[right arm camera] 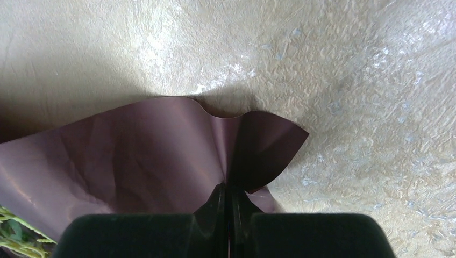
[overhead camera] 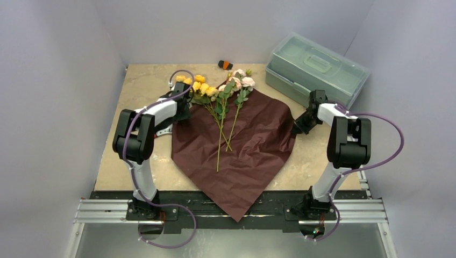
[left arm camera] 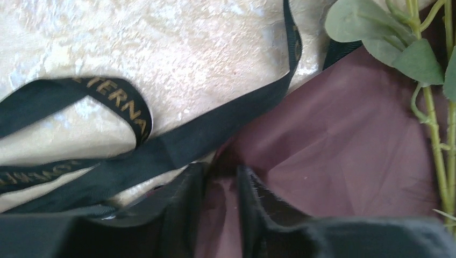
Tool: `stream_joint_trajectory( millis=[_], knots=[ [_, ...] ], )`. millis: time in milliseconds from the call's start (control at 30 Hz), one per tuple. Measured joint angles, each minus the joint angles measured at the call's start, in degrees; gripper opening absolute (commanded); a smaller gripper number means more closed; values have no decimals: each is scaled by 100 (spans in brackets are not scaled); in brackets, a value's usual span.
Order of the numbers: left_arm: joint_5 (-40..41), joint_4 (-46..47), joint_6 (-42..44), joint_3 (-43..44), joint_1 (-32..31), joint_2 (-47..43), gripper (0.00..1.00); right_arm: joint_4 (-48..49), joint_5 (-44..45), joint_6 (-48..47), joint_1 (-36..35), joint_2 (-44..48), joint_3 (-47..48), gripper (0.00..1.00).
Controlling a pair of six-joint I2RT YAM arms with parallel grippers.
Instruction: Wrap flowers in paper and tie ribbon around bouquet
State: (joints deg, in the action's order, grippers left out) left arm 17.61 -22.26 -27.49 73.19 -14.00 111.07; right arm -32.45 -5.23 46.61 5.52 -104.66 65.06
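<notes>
The right end effector [right arm camera: 228, 189] is clamped on the right corner of the maroon paper [overhead camera: 253, 140], pinching it into a raised pleat at centre-right of the overhead view. The left end effector [left arm camera: 219, 173] sits at the sheet's left corner with its jaws a little apart; the paper's edge shows in the gap but is not pinched. The flowers [overhead camera: 221, 99] lie on the sheet, blooms at upper centre and stems pointing down the frame. The black ribbon [left arm camera: 177, 145] loops on the counter [overhead camera: 140, 86], running right along that left edge. The step appears to be straightening the paper under the flowers. To do it well, the left jaws should close on paper alone, clear of the ribbon. The right corner should be drawn outward and laid flat so the sprays do not roll or slide off-centre.
</notes>
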Motion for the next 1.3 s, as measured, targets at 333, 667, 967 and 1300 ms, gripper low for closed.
stream_joint_trajectory(
  millis=[333,667,967,1300],
  knots=[
    [223,-614,2,466,-87,-254,60,-26,9,-208,-66,313,-181,73],
    [205,-651,-101,1259,-522,-35,62,-658,280,-319,-81,1690,-754,84],
    [-354,-319,-339,1836,-599,944,62,-1106,254,-356,-254,2715,-1449,81],
    [-807,-39,-337,2824,-649,1843,57,-1215,249,-442,-254,2774,-1569,77]
  ],
)
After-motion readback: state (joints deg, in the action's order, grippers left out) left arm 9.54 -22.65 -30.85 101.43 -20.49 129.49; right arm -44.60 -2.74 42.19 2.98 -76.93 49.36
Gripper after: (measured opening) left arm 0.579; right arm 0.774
